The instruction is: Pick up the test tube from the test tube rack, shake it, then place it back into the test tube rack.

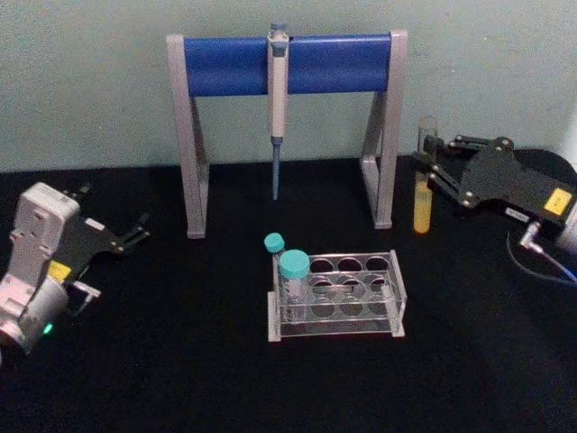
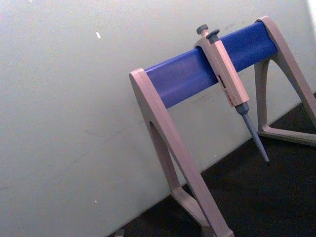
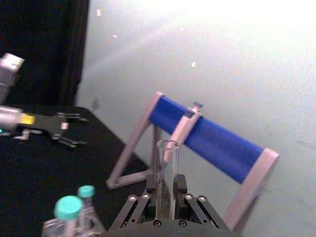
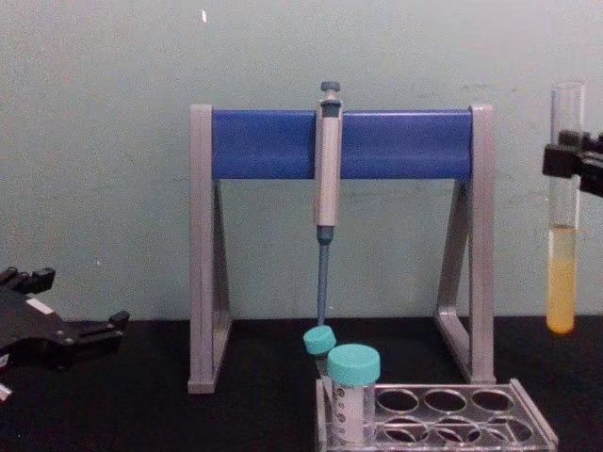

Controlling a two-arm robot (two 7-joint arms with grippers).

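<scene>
The test tube (image 1: 423, 185) is a long clear capless tube with yellow liquid in its lower part. It hangs upright in the air, right of the pipette stand and well above the table. My right gripper (image 1: 431, 164) is shut on its upper half. The chest view shows the test tube (image 4: 562, 235) high at the right edge, and the right wrist view shows its open rim (image 3: 167, 144) rising between my fingers (image 3: 151, 183). The clear test tube rack (image 1: 353, 290) stands on the table at centre front, left of and below the tube. My left gripper (image 1: 126, 236) rests open at the far left.
Two teal-capped tubes (image 1: 293, 271) stand in the rack's left end. A tall grey-and-blue pipette stand (image 1: 288, 65) with a hanging pipette (image 1: 278, 108) stands behind the rack, against the pale wall. The table is covered in black cloth (image 1: 180, 361).
</scene>
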